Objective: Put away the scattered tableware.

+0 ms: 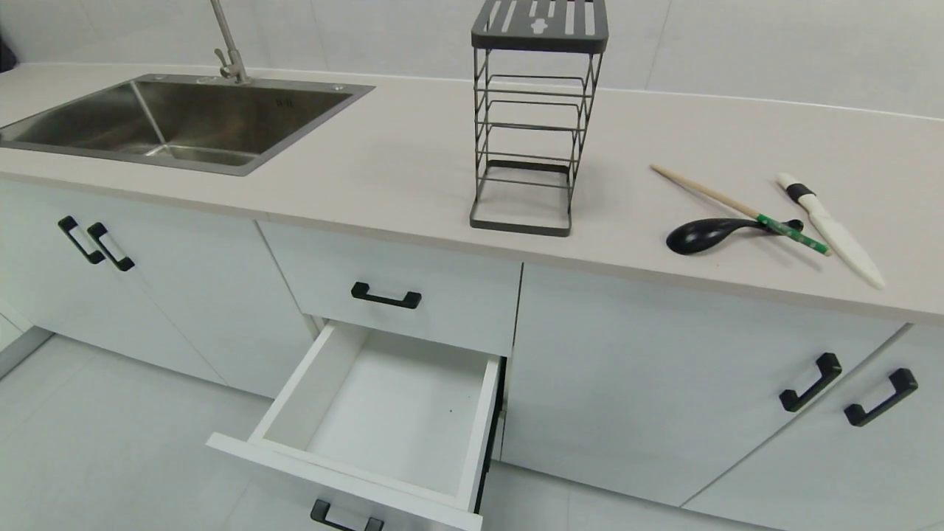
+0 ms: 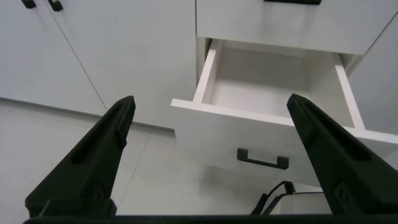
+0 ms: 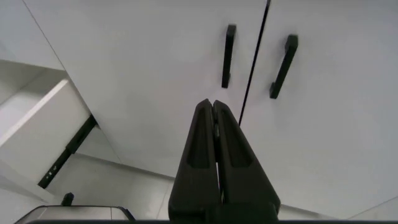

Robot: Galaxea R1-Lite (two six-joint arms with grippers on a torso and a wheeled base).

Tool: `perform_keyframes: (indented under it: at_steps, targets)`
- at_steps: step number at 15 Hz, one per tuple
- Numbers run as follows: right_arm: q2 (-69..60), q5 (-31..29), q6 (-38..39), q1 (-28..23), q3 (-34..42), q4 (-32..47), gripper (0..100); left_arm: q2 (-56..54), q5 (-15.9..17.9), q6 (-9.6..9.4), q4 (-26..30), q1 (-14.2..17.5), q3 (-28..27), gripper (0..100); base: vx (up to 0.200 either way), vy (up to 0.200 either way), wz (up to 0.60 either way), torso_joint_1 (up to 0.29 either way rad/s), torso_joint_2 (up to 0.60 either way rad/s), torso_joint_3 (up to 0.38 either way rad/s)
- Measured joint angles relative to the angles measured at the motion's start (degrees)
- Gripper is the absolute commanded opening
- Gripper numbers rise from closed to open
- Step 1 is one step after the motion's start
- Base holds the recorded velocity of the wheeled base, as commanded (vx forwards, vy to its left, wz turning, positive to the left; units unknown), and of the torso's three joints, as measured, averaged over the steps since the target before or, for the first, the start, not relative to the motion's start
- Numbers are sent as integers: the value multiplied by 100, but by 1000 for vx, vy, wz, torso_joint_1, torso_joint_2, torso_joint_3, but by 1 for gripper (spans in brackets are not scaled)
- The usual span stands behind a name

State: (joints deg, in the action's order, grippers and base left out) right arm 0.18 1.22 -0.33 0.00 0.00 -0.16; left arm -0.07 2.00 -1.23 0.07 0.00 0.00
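A pale kitchen surface (image 1: pixel 398 162) carries a sink (image 1: pixel 243 110) at its left and a wire rack (image 1: pixel 535 125) midway. Toward its right end lie a black spoon (image 1: pixel 704 234), a wooden chopstick (image 1: pixel 708 193) crossing the spoon's handle, and a white utensil (image 1: pixel 837 236) just beside them. Below, a white drawer (image 1: pixel 332 472) stands open. The left tool (image 2: pixel 211 106) is spread wide in front of that drawer. The right tool (image 3: pixel 214 109) is pressed together before the cabinet doors (image 3: pixel 155 74).

Head cam looks forward and down from well back over the countertop (image 1: pixel 413 147), with the open drawer (image 1: pixel 398 413) at 6 o'clock and the paired door handles (image 1: pixel 811 382) at 4 o'clock. Left wrist cam sits low and close, facing into that same drawer (image 2: pixel 261 93). Right wrist cam hangs close to those handles (image 3: pixel 229 56) and catches the drawer's side too.
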Motion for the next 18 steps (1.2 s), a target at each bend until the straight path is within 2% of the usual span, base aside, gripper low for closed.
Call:
perform_keyframes:
  at_steps: [3,5,11,18]
  targets:
    - [0,6,9,0,0,0,0,0,-1,1,-2,-7,0,100,0,0,0,76,-305,-121]
    - [0,-2,6,0,0,0,0,0,0,0,4,-10,0,100,0,0,300,205,-61,-36]
    - [0,0,-2,0,0,6,0,0,0,1,9,-7,0,100,0,0,0,34,-40,-20]
    - [0,0,-7,0,0,0,0,0,0,0,2,-7,0,100,0,0,0,242,-454,-215]
